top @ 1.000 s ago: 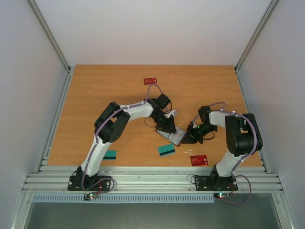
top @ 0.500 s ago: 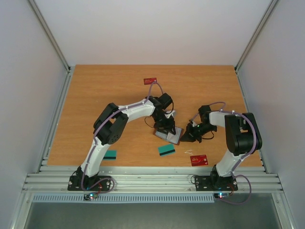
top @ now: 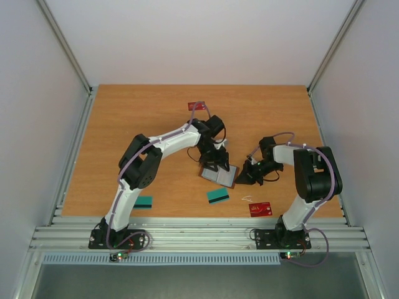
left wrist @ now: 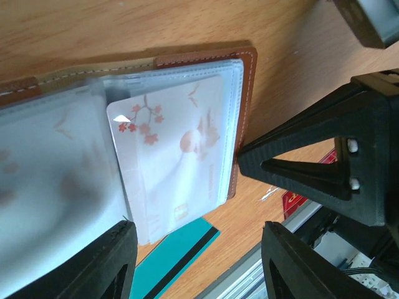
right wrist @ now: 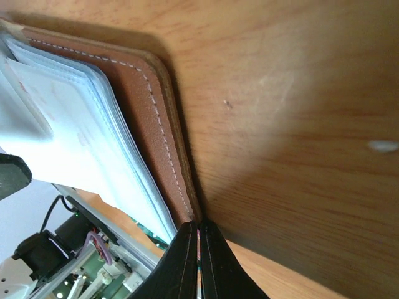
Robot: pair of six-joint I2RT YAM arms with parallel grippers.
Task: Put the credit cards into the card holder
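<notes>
leather card holder (top: 219, 176) below left claw (left wrist: 196, 233), edge in right claw (right wrist: 199, 225)

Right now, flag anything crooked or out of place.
The white blossom-print card lies tilted in the clear sleeves of the card holder, not square with its leather edge. A white scrap lies by the near red card.

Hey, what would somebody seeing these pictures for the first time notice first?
Mid-table sits an open brown card holder, a white blossom-print card showing inside. The right gripper pinches the holder's leather edge; the left gripper hangs open above it. A teal card and a red card lie loose toward the front edge.
</notes>
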